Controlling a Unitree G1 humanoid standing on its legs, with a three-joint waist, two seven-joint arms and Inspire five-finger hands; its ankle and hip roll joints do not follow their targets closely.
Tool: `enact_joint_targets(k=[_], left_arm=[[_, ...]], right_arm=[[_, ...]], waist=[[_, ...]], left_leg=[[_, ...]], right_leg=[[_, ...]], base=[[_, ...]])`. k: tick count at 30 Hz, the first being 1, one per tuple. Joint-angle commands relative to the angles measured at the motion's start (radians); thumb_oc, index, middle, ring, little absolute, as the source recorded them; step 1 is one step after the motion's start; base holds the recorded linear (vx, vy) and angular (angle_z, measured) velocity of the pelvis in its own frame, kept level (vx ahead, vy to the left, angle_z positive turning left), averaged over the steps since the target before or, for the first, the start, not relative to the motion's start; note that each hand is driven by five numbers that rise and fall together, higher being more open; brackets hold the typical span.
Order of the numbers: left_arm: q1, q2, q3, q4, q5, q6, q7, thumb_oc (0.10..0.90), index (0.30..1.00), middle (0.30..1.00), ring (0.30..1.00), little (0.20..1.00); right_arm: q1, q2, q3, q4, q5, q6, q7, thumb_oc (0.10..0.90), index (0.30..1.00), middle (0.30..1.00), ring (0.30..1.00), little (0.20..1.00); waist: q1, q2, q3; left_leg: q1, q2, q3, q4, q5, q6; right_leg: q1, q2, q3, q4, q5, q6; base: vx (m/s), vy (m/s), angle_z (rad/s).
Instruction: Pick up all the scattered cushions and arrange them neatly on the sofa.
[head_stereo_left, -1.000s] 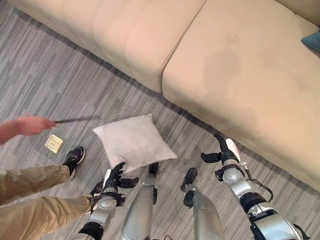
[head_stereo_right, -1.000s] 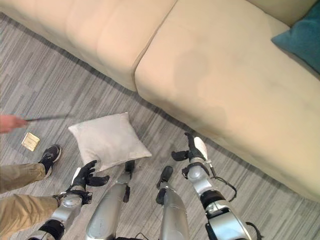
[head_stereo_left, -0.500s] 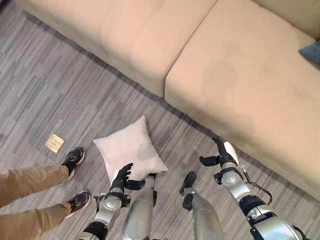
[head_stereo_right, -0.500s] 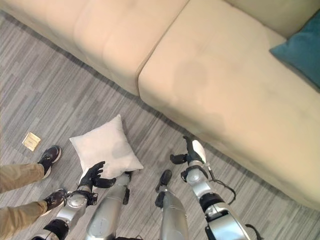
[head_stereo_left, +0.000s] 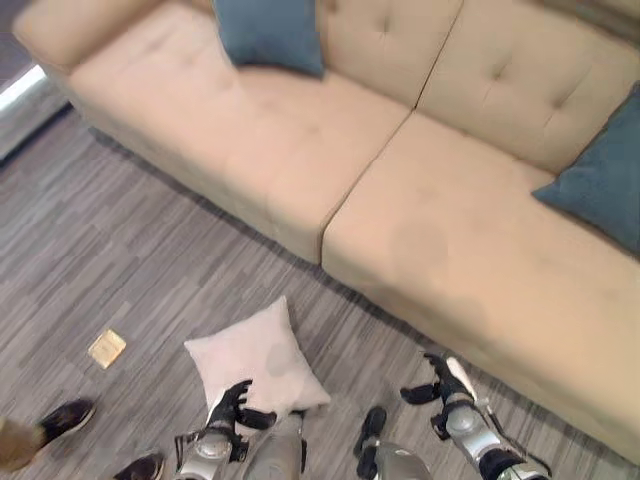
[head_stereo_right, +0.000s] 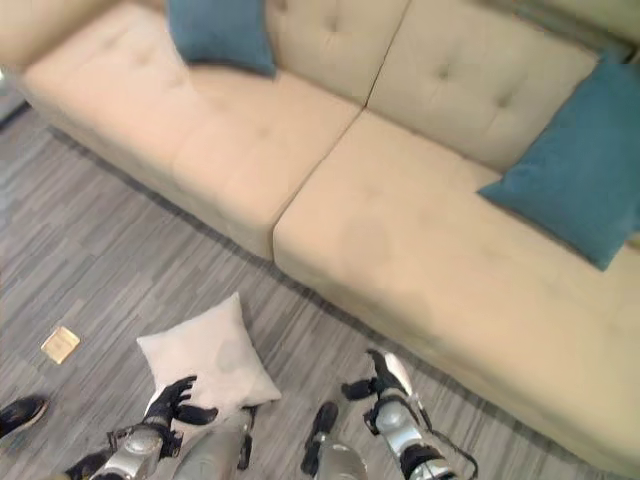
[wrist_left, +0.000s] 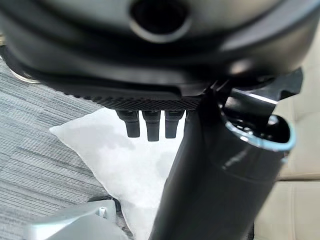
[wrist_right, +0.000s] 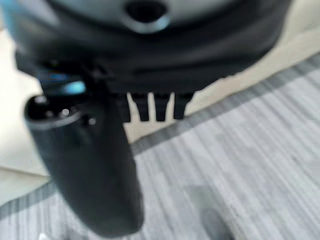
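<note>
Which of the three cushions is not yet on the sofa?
The white cushion: it lies on the floor by the left hand, while both blue cushions lean against the sofa's backrest.

Reading no text, label, number or sign anywhere. Seeing no legible marking on white cushion (head_stereo_left: 253, 362), teal cushions (head_stereo_right: 578, 173) or beige sofa (head_stereo_left: 440, 230). Small tan plate (head_stereo_left: 106, 347) lying on grey floor (head_stereo_left: 110, 250) is showing no readable print.
</note>
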Motion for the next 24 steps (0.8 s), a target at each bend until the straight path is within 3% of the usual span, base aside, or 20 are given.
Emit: enact_joint_targets(k=[1,3,9,10,12,13,14,16,18,19,20,24], left_arm=[[-0.018,-0.011,0.018,0.031,0.046,-0.005,-0.014,0.800,0.900,0.900,0.900,0.900],[-0.005,-0.017,0.041,0.059,0.048,0.002,-0.019,0.800,0.900,0.900,0.900,0.900],[0.004,-0.010,0.053,0.072,0.050,0.007,-0.024,0.800,0.900,0.900,0.900,0.900],[-0.002,-0.001,0.056,0.072,0.041,0.007,-0.019,0.800,0.900,0.900,0.900,0.900],[-0.011,0.005,0.054,0.065,0.034,0.007,-0.014,0.800,0.900,0.900,0.900,0.900],[-0.011,0.005,0.054,0.065,0.034,0.007,-0.014,0.800,0.900,0.900,0.900,0.900],[-0.022,0.007,0.054,0.060,0.019,0.004,-0.007,0.800,0.900,0.900,0.900,0.900],[-0.022,0.008,0.056,0.061,0.009,0.004,-0.006,0.800,0.900,0.900,0.900,0.900],[-0.020,0.005,0.064,0.064,-0.020,0.002,-0.008,0.800,0.900,0.900,0.900,0.900],[-0.020,0.005,0.064,0.064,-0.020,0.002,-0.008,0.800,0.900,0.900,0.900,0.900],[-0.024,-0.004,0.056,0.070,-0.027,0.002,-0.012,0.800,0.900,0.900,0.900,0.900],[-0.035,-0.020,0.042,0.082,-0.022,0.006,-0.014,0.800,0.900,0.900,0.900,0.900]], right_arm=[[-0.009,-0.024,-0.008,0.002,-0.031,-0.019,0.009,0.800,0.900,0.900,0.900,0.900],[0.014,-0.011,-0.009,0.054,-0.042,-0.011,0.031,0.800,0.900,0.900,0.900,0.900],[0.040,0.002,-0.017,0.089,-0.048,0.001,0.052,0.800,0.900,0.900,0.900,0.900],[0.038,0.005,-0.018,0.087,-0.039,0.003,0.048,0.800,0.900,0.900,0.900,0.900],[0.046,0.007,-0.016,0.091,-0.026,0.004,0.050,0.800,0.900,0.900,0.900,0.900],[0.046,0.006,-0.016,0.091,-0.026,0.004,0.050,0.800,0.900,0.900,0.900,0.900],[0.046,0.005,-0.014,0.092,-0.015,0.003,0.049,0.800,0.900,0.900,0.900,0.900],[0.044,0.004,-0.012,0.089,-0.014,0.003,0.047,0.800,0.900,0.900,0.900,0.900],[0.039,-0.002,0.005,0.076,-0.020,-0.003,0.042,0.800,0.900,0.900,0.900,0.900],[0.039,-0.002,0.005,0.076,-0.020,-0.003,0.042,0.800,0.900,0.900,0.900,0.900],[0.034,-0.016,0.013,0.073,-0.026,-0.005,0.038,0.800,0.900,0.900,0.900,0.900],[0.025,-0.038,0.012,0.074,-0.021,-0.005,0.031,0.800,0.900,0.900,0.900,0.900]], waist=[[0.021,-0.019,-0.032],[0.033,-0.022,-0.068],[0.040,-0.011,-0.086],[0.029,-0.005,-0.080],[0.017,-0.007,-0.081],[0.018,-0.006,-0.084],[0.023,-0.014,-0.087],[0.028,-0.020,-0.090],[0.044,-0.026,-0.093],[0.043,-0.026,-0.093],[0.045,-0.021,-0.077],[0.030,-0.007,-0.046]], left_leg=[[-0.044,-0.023,0.036,0.065,-0.127,-0.001],[-0.013,-0.025,0.030,0.070,-0.144,0.004],[0.024,-0.029,-0.007,0.070,-0.152,0.022],[0.018,-0.032,-0.043,0.074,-0.142,0.024],[0.000,-0.041,-0.087,0.087,-0.133,0.021],[-0.003,-0.041,-0.087,0.087,-0.132,0.021],[-0.028,-0.048,-0.119,0.105,-0.123,0.010],[-0.036,-0.048,-0.125,0.107,-0.121,0.005],[-0.078,-0.025,-0.159,0.100,-0.068,-0.037],[-0.078,-0.025,-0.160,0.100,-0.068,-0.037],[-0.106,-0.019,-0.187,0.089,-0.034,-0.064],[-0.150,-0.016,-0.197,0.086,0.008,-0.080]], right_leg=[[-0.018,-0.039,0.018,0.019,-0.049,0.050],[0.006,-0.040,0.021,0.025,-0.060,0.052],[-0.004,-0.050,0.065,0.136,-0.088,0.056],[-0.035,-0.025,0.175,0.196,-0.090,0.067],[-0.039,0.020,0.312,0.206,-0.113,0.059],[-0.042,0.021,0.312,0.204,-0.111,0.059],[-0.011,0.036,0.354,0.167,-0.123,0.042],[0.016,0.034,0.335,0.126,-0.126,0.037],[0.052,0.074,0.324,0.035,-0.139,0.009],[0.053,0.074,0.323,0.034,-0.139,0.009],[0.065,0.092,0.306,-0.008,-0.137,-0.005],[0.065,0.109,0.261,-0.027,-0.135,-0.022]], base=[[0.08,0.017,-0.02],[0.08,0.026,-0.02],[0.01,0.012,-0.02],[-0.06,-0.063,-0.05],[-0.06,-0.077,0.15],[-0.07,-0.146,1.15],[-0.05,-0.116,1.33],[-0.06,-0.179,0.74],[-0.14,-0.313,0.35],[-0.23,-0.321,0.56],[-0.12,-0.146,0.57],[-0.21,-0.126,0.89]])
